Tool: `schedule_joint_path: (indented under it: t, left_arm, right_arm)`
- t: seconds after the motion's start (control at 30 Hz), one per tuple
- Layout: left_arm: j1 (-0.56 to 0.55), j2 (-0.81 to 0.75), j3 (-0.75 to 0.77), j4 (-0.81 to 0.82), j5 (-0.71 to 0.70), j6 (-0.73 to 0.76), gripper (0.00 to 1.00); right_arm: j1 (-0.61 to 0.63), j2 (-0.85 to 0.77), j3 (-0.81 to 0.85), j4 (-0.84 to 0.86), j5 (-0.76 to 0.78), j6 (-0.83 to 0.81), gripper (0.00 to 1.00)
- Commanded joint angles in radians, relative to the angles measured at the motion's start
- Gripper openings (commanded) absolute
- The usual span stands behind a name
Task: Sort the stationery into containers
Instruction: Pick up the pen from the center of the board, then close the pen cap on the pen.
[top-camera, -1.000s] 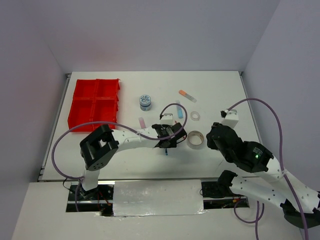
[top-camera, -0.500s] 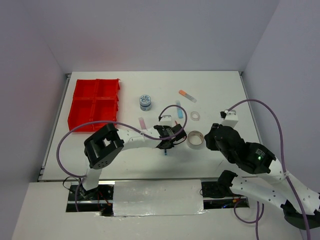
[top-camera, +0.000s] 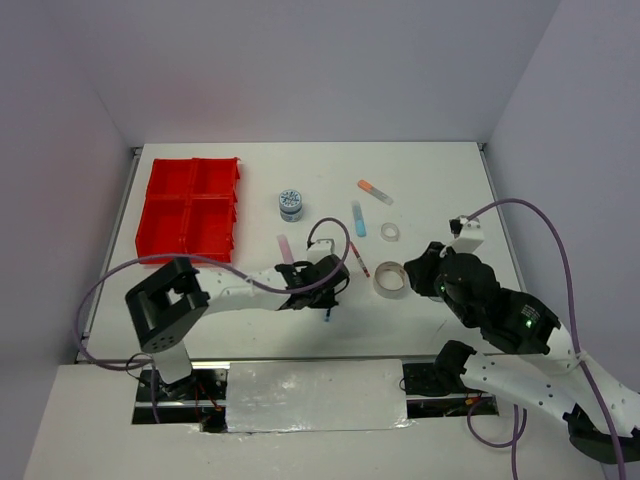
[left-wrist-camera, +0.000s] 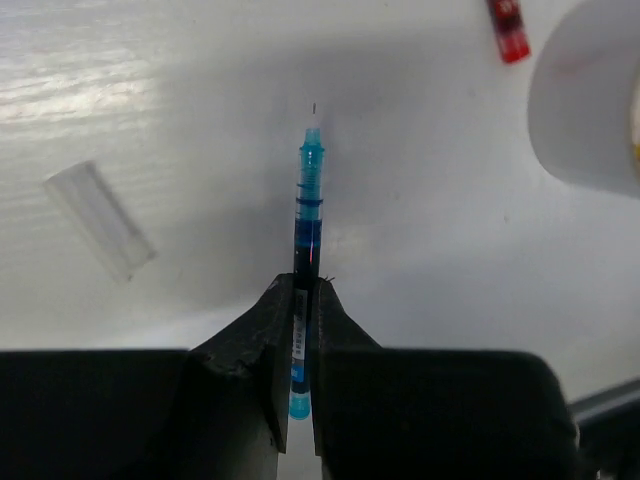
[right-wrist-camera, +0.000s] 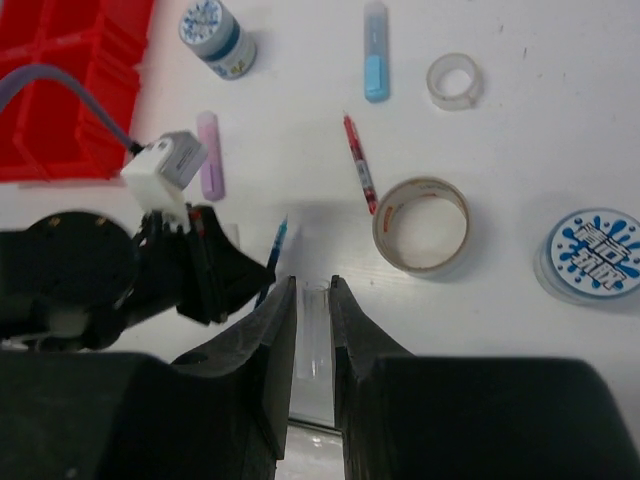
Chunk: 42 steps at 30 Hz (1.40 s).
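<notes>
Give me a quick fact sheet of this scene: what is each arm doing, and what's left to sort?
Left tool: shut on the blue pen
Right tool: hovering, jaws close together, holding a clear, tube-like thing
Red tray: far left, compartments look empty
Unsorted: red pen, purple marker, light-blue marker

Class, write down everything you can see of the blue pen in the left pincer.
The blue pen is thin, of translucent teal plastic with dark ink inside, ridged rings near its front and a fine needle tip. A white printed label shows on its rear part. The left pincer is shut on that rear part from both sides, the tip pointing away from the wrist camera. Whether it touches the table cannot be told.
</notes>
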Motion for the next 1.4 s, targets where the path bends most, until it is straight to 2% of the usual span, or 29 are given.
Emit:
schedule_joint_path:
  t: [0.0, 0.1, 0.13, 0.2, 0.23, 0.4, 0.57, 0.77, 0.97, 1.37]
  left_arm:
    - [-0.019, -0.182, -0.070, 0.132, 0.020, 0.086, 0.00]
    - [-0.036, -0.323, -0.149, 0.223, -0.008, 0.162, 0.00]
    - [-0.039, -0.392, -0.174, 0.316, 0.009, 0.209, 0.00]
    - [-0.039, -0.461, -0.255, 0.391, 0.050, 0.244, 0.00]
    - [-0.040, -0.528, -0.283, 0.433, 0.096, 0.284, 0.00]
    - [-0.039, -0.740, -0.461, 0.667, 0.218, 0.332, 0.00]
    - [-0.039, -0.860, -0.576, 0.827, 0.316, 0.366, 0.00]
    - [-0.039, -0.917, -0.644, 0.959, 0.376, 0.352, 0.00]
    - [-0.039, -0.928, -0.636, 0.998, 0.410, 0.355, 0.00]
    - [-0.039, -0.930, -0.641, 0.990, 0.370, 0.360, 0.00]
  right_arm:
    - [-0.008, 0.001, 0.010, 0.132, 0.062, 0.014, 0.02]
    - [-0.008, 0.034, 0.009, 0.253, 0.026, -0.023, 0.02]
    - [-0.008, 0.053, 0.003, 0.342, -0.014, -0.044, 0.01]
    - [-0.005, 0.071, -0.003, 0.431, -0.055, -0.058, 0.00]
    - [-0.005, 0.083, -0.008, 0.529, -0.082, -0.075, 0.00]
    - [-0.006, 0.099, -0.037, 0.776, -0.207, -0.064, 0.00]
    - [-0.006, 0.122, -0.069, 0.876, -0.218, 0.023, 0.00]
    - [-0.003, 0.126, -0.160, 1.025, -0.273, 0.098, 0.00]
    - [-0.005, 0.111, -0.244, 1.149, -0.401, 0.057, 0.00]
    - [-0.003, 0.073, -0.278, 1.134, -0.415, 0.066, 0.00]
